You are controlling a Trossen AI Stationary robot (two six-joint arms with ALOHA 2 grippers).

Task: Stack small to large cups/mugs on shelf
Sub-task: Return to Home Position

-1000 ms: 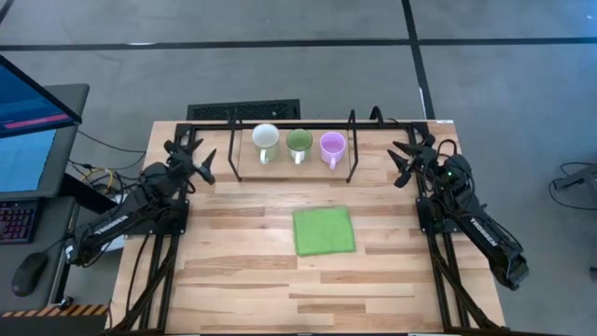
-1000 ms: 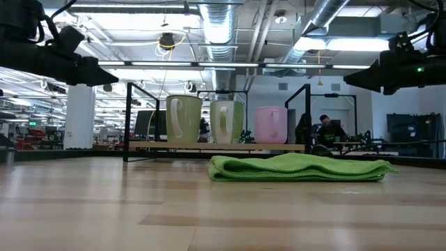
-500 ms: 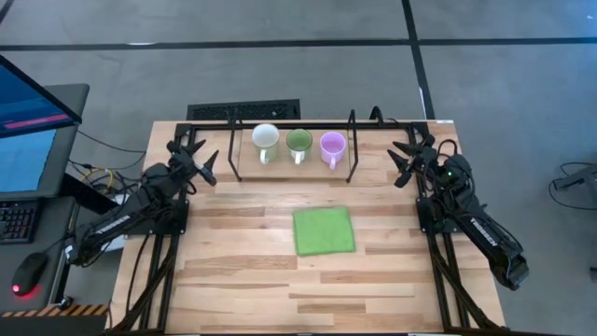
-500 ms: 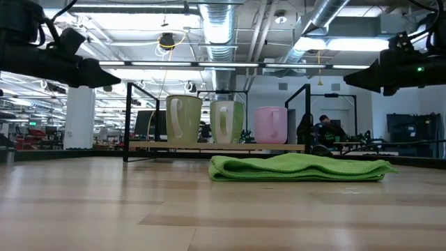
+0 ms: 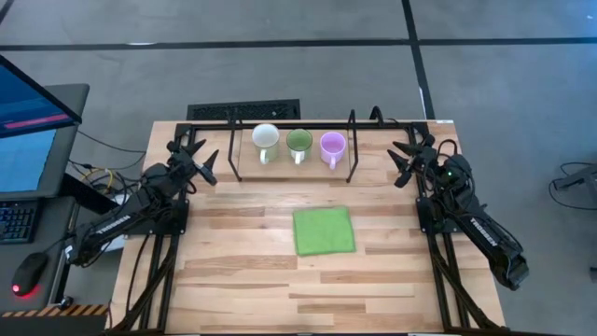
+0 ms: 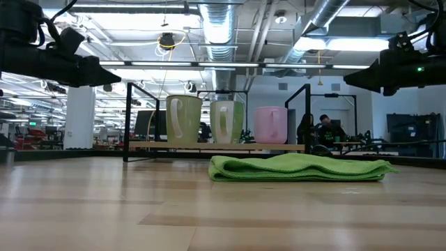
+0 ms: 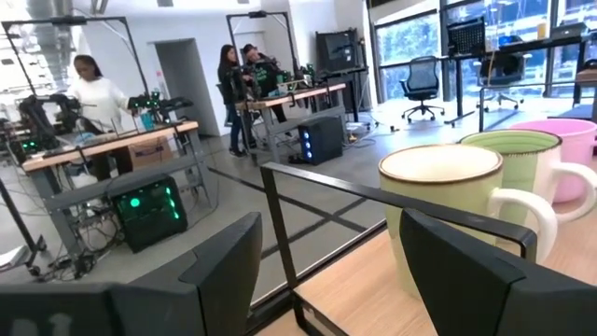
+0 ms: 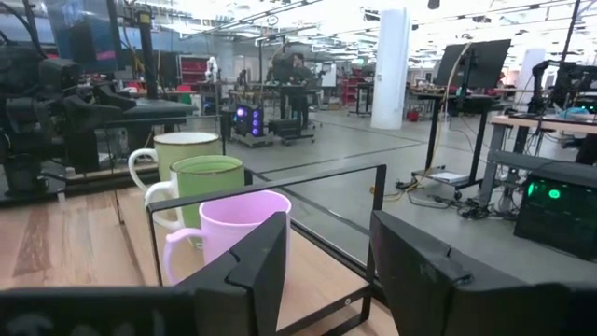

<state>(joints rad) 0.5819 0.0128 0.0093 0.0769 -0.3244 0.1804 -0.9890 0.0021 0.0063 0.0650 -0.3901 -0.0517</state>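
Note:
Three mugs stand upright in a row on the shelf (image 5: 289, 164) at the table's far edge: white (image 5: 266, 138), green (image 5: 298, 142), purple (image 5: 332, 145). They rest on their bases on the shelf's light-wood board (image 6: 216, 146). My left gripper (image 5: 202, 161) hovers open left of the shelf, above the table; its wrist view shows the white mug (image 7: 448, 219) close ahead. My right gripper (image 5: 401, 161) hovers open to the right of the shelf; its wrist view shows the purple mug (image 8: 238, 238) nearest, then the green one (image 8: 207, 187) and the white one (image 8: 182, 149).
A folded green cloth (image 5: 324, 231) lies flat at the table's middle, in front of the shelf. The shelf's black wire uprights (image 5: 352, 149) stand at both ends of the mug row. Bare wooden tabletop (image 5: 280, 280) lies toward the near edge. People show in the room beyond.

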